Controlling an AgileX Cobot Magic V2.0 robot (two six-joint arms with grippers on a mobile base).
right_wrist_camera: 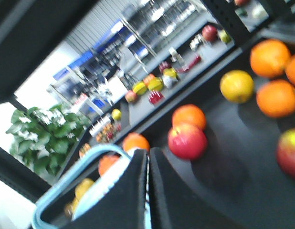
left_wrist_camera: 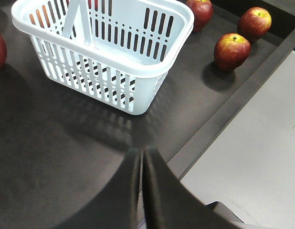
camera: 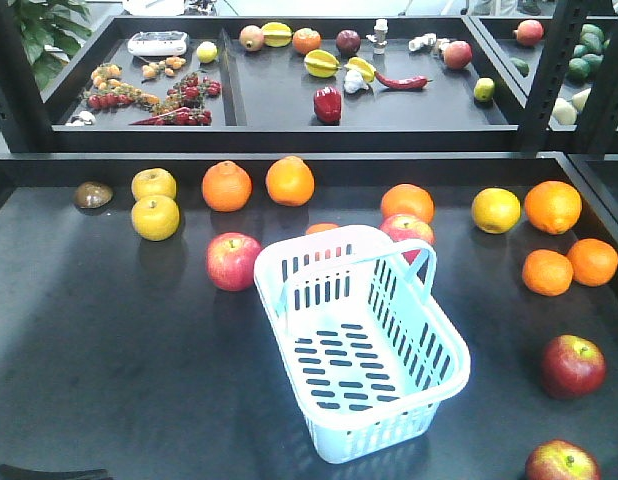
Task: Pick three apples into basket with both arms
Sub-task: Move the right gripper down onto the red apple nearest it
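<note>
Oranges (camera: 290,181), yellow fruit (camera: 155,217) and pinkish apples (camera: 233,261) ranged behind and beside the basket (camera: 374,440); three dark apples (left_wrist_camera: 232,51) right of it, on the matte black table (camera: 109,370) near its front edge; left gripper (left_wrist_camera: 142,186) and right gripper (right_wrist_camera: 148,186) both pressed closed, holding nothing; produce tray (camera: 279,100) and potted plant (camera: 44,30) beyond.

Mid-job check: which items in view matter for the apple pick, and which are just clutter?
Job: three dark apples, basket, left gripper, right gripper, both shut.
Lying about: oranges, yellow apples, pinkish apples, back-shelf produce.
</note>
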